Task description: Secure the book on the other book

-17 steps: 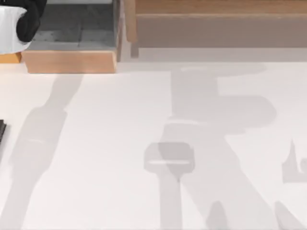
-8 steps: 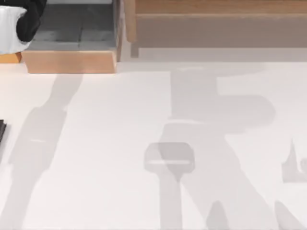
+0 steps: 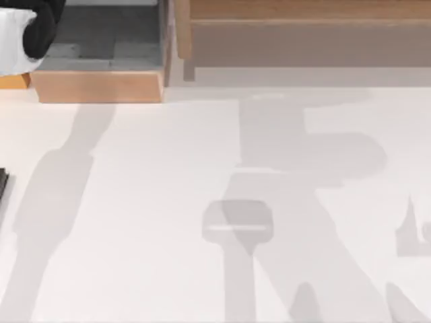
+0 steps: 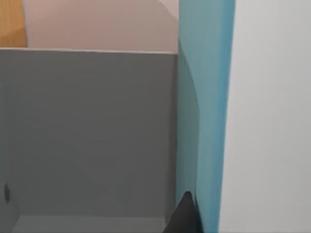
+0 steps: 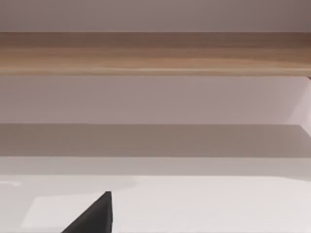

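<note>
Setting: a rendered indoor workspace resembling an office or study corner, not a kitchen or workshop. Evidence: a plain white table [image 3: 168, 202] carrying arm shadows; behind it, a light wooden shelf unit [image 3: 303, 27] and a wooden box frame [image 3: 97, 86] with a grey interior. Ahead of the right gripper, a wooden rail [image 5: 155, 53] runs across a pale wall. Close beside the left gripper stand a grey panel [image 4: 87, 131] and a teal upright slab [image 4: 206, 97].

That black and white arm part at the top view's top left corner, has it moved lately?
No. The black and white arm part sits unchanged beside the wooden ledge.
</note>
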You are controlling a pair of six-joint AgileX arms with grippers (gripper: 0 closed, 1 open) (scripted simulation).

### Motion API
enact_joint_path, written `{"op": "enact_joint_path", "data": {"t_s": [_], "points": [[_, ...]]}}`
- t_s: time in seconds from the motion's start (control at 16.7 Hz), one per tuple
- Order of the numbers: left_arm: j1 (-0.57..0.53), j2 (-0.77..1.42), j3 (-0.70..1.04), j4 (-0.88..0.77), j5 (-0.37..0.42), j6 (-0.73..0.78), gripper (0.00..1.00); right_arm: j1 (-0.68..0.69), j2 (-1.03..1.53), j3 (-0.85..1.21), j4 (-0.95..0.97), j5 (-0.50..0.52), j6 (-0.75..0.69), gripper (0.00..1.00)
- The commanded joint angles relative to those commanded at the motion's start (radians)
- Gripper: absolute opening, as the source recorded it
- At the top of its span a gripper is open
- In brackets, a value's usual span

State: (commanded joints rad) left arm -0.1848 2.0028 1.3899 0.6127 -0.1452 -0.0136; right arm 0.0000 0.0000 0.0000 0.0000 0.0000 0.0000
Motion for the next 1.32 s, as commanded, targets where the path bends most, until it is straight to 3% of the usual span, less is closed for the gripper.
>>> {"op": "enact_joint_path", "data": {"t_s": [0.96,1.32], "points": [[-0.002,-0.05,-0.026,-0.017,0.0,0.01,0.0,0.0,0.0,0.0,0.0,0.0,0.0,1.0],[0.04,-0.185,-0.131,0.014,0.093,0.218,0.0,0.0,0.0,0.0,0.0,0.0,0.0,1.0]]}}
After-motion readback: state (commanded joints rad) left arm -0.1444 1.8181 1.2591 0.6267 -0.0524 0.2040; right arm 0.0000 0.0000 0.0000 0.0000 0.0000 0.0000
